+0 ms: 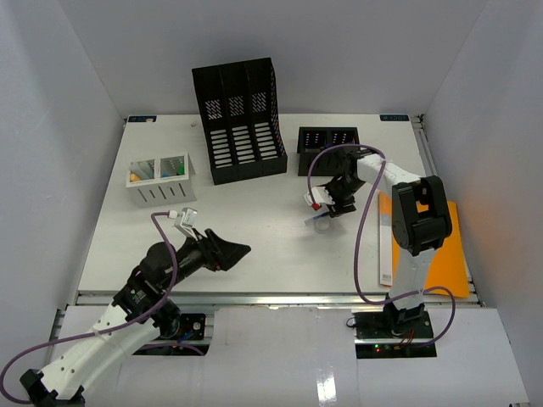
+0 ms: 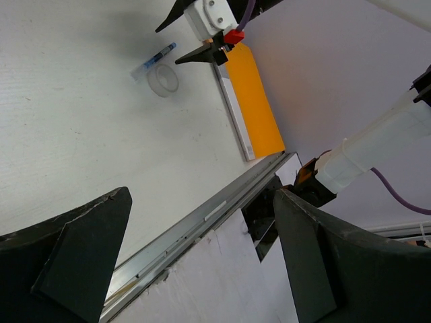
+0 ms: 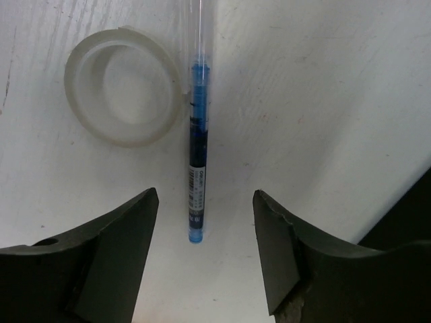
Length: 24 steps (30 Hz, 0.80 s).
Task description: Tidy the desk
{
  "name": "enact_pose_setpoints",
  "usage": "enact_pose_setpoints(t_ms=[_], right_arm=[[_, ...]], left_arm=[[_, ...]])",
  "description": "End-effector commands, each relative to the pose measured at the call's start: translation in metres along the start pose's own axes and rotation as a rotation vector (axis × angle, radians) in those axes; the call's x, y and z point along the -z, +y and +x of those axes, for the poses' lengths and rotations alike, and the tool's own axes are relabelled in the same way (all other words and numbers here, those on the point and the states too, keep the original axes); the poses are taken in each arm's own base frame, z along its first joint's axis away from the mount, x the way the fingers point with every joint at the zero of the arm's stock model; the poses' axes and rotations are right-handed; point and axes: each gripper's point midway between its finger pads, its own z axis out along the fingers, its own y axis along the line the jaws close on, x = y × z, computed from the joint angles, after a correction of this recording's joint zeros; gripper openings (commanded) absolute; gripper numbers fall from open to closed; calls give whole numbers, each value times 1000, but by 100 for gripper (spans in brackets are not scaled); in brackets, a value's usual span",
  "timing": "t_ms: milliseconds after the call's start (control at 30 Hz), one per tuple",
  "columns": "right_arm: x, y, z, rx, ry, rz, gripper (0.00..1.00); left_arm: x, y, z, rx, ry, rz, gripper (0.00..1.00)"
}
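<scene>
Bench (image 1: 254, 254), white, with metal rail (image 1: 280, 297) along front edge, under both arms and carrying loose stationery. Right hand (image 3: 205, 215) poised low over blue pen (image 3: 197, 134), jaws part-spread either side of barrel, gripping nothing yet. Tape roll (image 3: 74, 84) hard against pen's clear end, seemingly touching. Likely trouble: pen rolling away on uneven closure, or tape roll clipped and dragged along. Slim, smooth barrel also liable to slip from a pinch. Left hand (image 1: 227, 252) spread wide, empty, well apart toward near side.

No legible text; pen (image 3: 196, 182) label blurred
</scene>
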Motion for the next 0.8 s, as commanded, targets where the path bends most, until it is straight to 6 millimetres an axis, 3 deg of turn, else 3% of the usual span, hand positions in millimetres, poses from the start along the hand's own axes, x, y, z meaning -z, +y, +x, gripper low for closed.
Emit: enact_pose_setpoints(t_ms=[0,767], right_arm=[[-4,-9,6,-36,36,-5,61],[-25,11,6,-125,43,-77,22]], left_arm=[[-1,-1,3,15,10,12,98],[-14,-1,12,95,42,31,98]])
